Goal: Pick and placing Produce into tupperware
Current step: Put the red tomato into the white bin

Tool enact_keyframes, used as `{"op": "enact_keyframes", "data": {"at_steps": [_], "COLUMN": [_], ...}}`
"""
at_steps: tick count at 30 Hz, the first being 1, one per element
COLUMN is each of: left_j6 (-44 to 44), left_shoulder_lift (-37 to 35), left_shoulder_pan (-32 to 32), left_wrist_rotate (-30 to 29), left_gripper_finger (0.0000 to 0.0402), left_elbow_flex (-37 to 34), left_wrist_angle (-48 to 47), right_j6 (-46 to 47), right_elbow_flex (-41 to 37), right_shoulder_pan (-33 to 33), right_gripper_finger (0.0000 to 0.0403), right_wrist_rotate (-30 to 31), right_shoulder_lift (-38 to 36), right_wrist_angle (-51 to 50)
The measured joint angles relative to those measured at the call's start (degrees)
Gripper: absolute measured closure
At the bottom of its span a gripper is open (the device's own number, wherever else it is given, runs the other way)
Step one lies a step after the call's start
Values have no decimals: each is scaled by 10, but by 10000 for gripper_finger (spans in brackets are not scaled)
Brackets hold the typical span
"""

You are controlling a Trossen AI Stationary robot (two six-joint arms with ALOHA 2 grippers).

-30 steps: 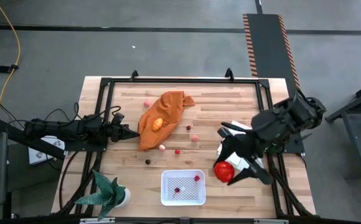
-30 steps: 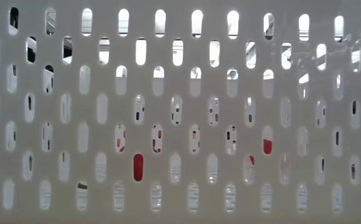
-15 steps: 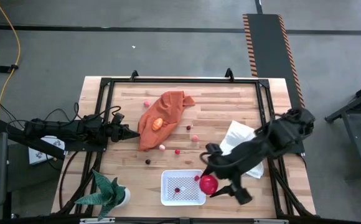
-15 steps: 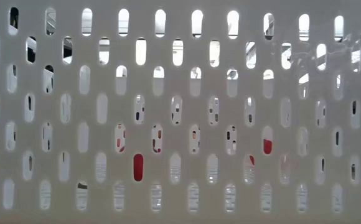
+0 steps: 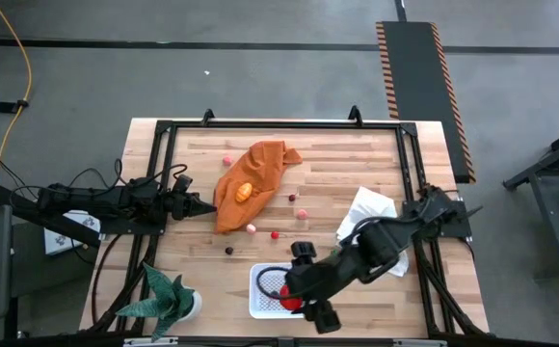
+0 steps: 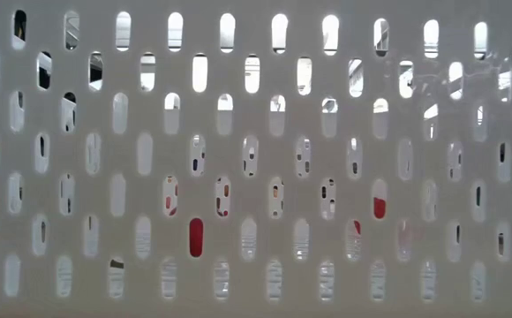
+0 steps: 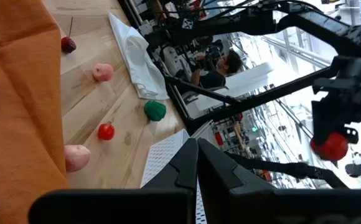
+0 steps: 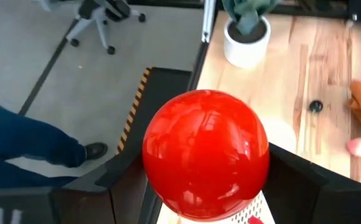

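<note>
The white tupperware stands at the table's near edge, with small red pieces showing through its holed wall. My right gripper hangs over it, shut on a big shiny red round fruit. Small produce lies loose on the wood: pink, red, dark and green pieces. An orange piece rests on the orange cloth. My left gripper waits shut at the table's left, beside that cloth. My right gripper pinches the red fruit by two opposite sides between its two dark fingers. The fingers come slanting down from the table's right side. The fruit is lifted clear, above the tupperware's right half.
A white folded cloth lies at the right. A potted plant stands at the near left corner. A black frame rims the table. The low view is filled by the holed white wall. A person sits in the room beyond.
My right gripper has carried the red fruit toward the table's left and near edge and downward. It went from beside the white cloth to above the tupperware, tipping further down on the way. Its fingers stay on the fruit.
</note>
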Motion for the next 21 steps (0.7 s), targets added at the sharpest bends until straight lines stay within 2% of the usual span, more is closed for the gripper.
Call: {"op": "enact_keyframes", "data": {"at_steps": [6, 21], "left_j6": [0, 0], "left_shoulder_lift": [0, 0], "left_shoulder_pan": [0, 0], "left_wrist_rotate": [0, 0], "left_gripper_finger": [401, 401], "left_elbow_flex": [0, 0], "left_wrist_angle": [0, 0], "right_j6": [27, 72], "right_elbow_flex": [0, 0], "right_shoulder_pan": [0, 1], "right_gripper_finger": [153, 153], "right_wrist_rotate": [33, 35], "right_shoulder_lift": [28, 105], "right_wrist_angle": [0, -21]}}
